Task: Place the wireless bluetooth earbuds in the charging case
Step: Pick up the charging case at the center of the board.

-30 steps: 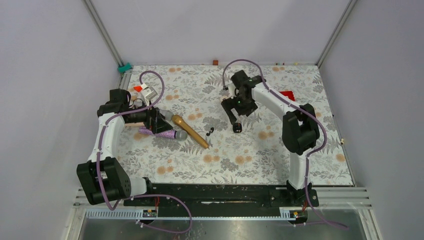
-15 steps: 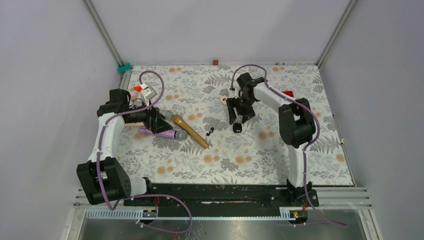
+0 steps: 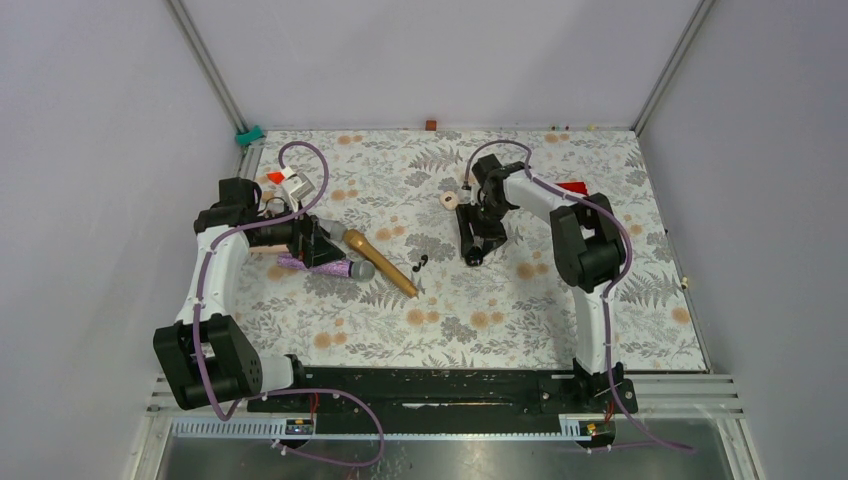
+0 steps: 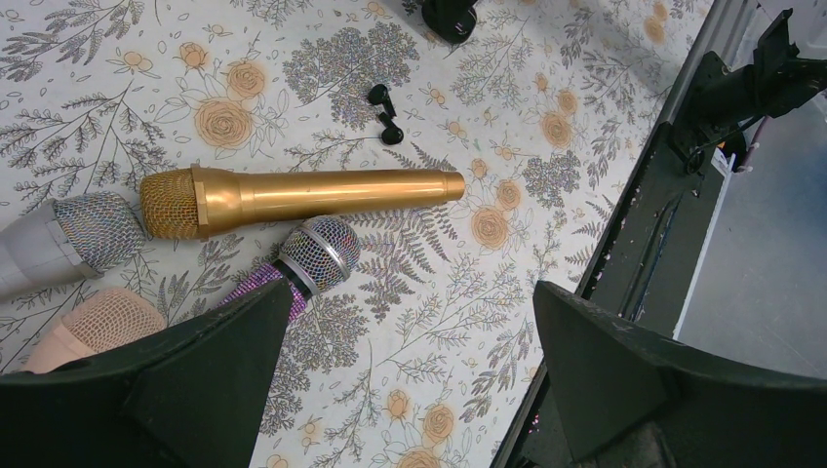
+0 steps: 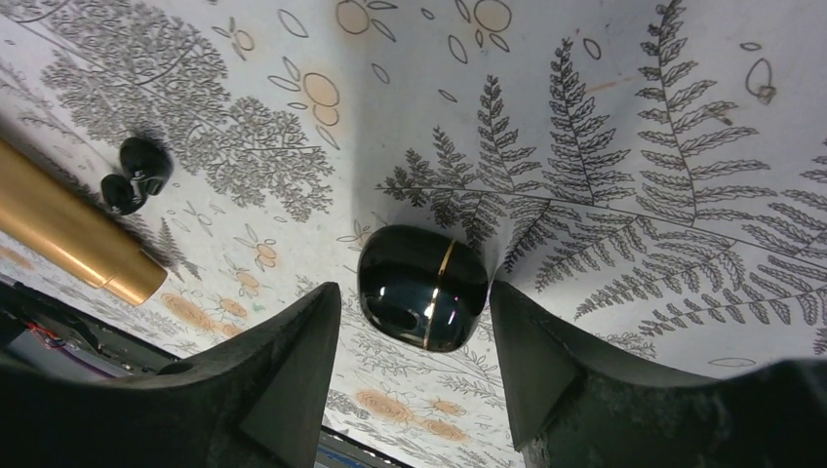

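The charging case [image 5: 422,288], a glossy black pebble with a thin gold seam, lies on the floral cloth [image 3: 560,300]. My right gripper [image 5: 413,289] straddles it with the jaws partly closed. Its right finger is at the case's side, and a narrow gap shows on the left. From above, most of the charging case [image 3: 474,258] shows between the right gripper's fingertips. The two black earbuds [image 3: 419,264] lie together on the cloth just left of it. These earbuds [image 4: 385,112] [image 5: 135,174] show in both wrist views. My left gripper [image 4: 412,292] hangs open over the microphones, holding nothing.
A gold microphone [image 3: 380,262] points toward the earbuds, and a purple one [image 3: 320,267] lies beside it. Silver [image 4: 68,239] and pink [image 4: 88,327] microphones lie under the left gripper. A small cream-pink object [image 3: 449,199] sits behind the right gripper. A red piece [image 3: 573,187] is far right.
My right gripper has swung down and toward me until it straddles the charging case, and its jaws have narrowed around it. The left arm has not moved.
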`<state>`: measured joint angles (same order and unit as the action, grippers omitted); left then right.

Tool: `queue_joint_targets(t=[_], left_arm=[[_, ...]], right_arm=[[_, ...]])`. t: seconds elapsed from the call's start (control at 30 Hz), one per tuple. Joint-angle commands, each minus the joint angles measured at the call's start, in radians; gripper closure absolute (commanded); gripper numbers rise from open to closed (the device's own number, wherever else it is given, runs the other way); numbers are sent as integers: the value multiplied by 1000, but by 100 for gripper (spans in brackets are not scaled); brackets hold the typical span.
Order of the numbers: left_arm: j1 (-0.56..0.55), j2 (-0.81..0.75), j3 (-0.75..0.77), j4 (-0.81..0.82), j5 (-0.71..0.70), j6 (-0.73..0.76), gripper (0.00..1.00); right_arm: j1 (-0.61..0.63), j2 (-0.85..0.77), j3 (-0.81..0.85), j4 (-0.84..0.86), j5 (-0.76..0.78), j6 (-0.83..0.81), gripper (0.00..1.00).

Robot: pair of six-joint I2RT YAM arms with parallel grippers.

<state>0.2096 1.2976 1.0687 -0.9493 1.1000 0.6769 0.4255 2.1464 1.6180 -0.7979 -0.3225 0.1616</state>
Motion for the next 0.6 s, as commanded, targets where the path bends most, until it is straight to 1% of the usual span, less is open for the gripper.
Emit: queue_joint_targets(t=[0.0,0.07,0.13,0.27,0.33,0.43,0.57], left_arm=[[7,-2,-3,9,34,26,1],[6,0,-2,10,32,26,1],[7,1,0,9,31,26,1],[6,4,0,9,29,26,1],[6,4,0,9,29,28,1],[7,14,-4,28,36,10,1],[6,43,-28,146,40,-103,1]], right_arm=[[19,17,-9,-4,28,19,35],[31,16,-10,-4,48,18,34],[44,20,-10,-4,52,12,37],[78,22,-5,-12,61,-13,54],[93,10,0,-16,73,-27,59],[125,-25,-4,-12,76,-66,63],[176,-116,-43,33,87,-152,65]])
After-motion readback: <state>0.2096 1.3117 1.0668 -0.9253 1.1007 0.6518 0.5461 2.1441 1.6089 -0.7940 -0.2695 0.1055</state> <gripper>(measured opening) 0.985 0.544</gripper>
